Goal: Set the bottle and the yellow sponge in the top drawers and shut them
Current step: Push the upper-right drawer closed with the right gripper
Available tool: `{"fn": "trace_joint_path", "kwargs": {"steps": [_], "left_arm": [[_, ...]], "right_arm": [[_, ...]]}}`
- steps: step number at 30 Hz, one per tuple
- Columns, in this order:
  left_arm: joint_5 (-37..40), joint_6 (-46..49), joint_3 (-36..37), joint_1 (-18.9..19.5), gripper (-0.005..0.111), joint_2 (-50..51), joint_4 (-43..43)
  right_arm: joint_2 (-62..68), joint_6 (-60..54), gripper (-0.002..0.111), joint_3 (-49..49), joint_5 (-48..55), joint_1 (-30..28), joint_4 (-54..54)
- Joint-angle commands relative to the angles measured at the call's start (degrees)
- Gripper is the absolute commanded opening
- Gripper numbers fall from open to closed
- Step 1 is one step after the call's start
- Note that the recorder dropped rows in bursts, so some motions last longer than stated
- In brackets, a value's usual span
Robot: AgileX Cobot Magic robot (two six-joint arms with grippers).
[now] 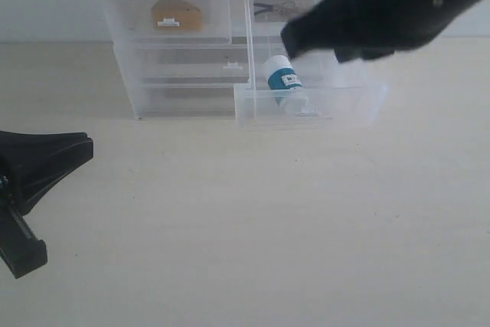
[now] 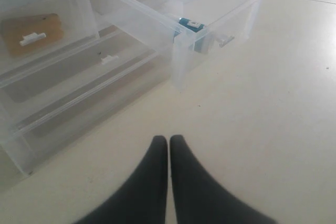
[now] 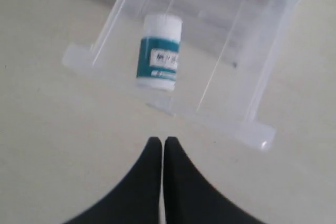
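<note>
the bottle (image 1: 282,80) rests in the pulled-out right top drawer (image 1: 344,105); left gripper (image 2: 168,139) and right gripper (image 3: 162,141) are both pinched closed, empty.

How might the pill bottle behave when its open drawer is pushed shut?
The pill bottle looks cylindrical and seems to lie on its side in the open drawer, so it may roll. Small and plastic-looking, it is probably light.

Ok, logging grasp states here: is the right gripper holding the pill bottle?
No, the right gripper is shut on nothing, and the pill bottle sits apart from it inside the open translucent drawer.
</note>
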Motion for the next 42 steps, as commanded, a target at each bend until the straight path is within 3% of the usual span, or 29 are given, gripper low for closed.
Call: {"fn": "trace_joint_path", "kwargs": {"steps": [1,7,15,23,30,34,42], "left_arm": [[-0.17,-0.49,0.18,-0.01,0.004,-0.11,-0.58],[-0.17,-0.49,0.18,-0.01,0.004,-0.11,-0.58],[-0.17,-0.49,0.18,-0.01,0.004,-0.11,-0.58],[-0.17,-0.49,0.18,-0.01,0.004,-0.11,-0.58],[-0.17,-0.49,0.18,-0.01,0.004,-0.11,-0.58],[-0.17,-0.49,0.18,-0.01,0.004,-0.11,-0.58],[-0.52,-0.49,0.18,-0.01,0.004,-0.11,-0.58]], "right_arm": [[1.23,0.91,0.001,7.33,-6.59,1.23,0.87],[7.22,2.27,0.001,9.35,-13.07,1.23,-1.32],[11.73,15.83,0.001,6.77,-15.88,1.23,-17.59],[12.58,15.72,0.001,3.45,-20.94,0.96,-20.40],[19.01,16.35,0.001,-1.57,-21.94,-4.42,-21.62],[20.54,16.17,0.001,-2.76,-20.85,-4.68,-20.76],[10.53,12.73,0.001,-2.76,-13.27,-2.41,-16.30]]}}
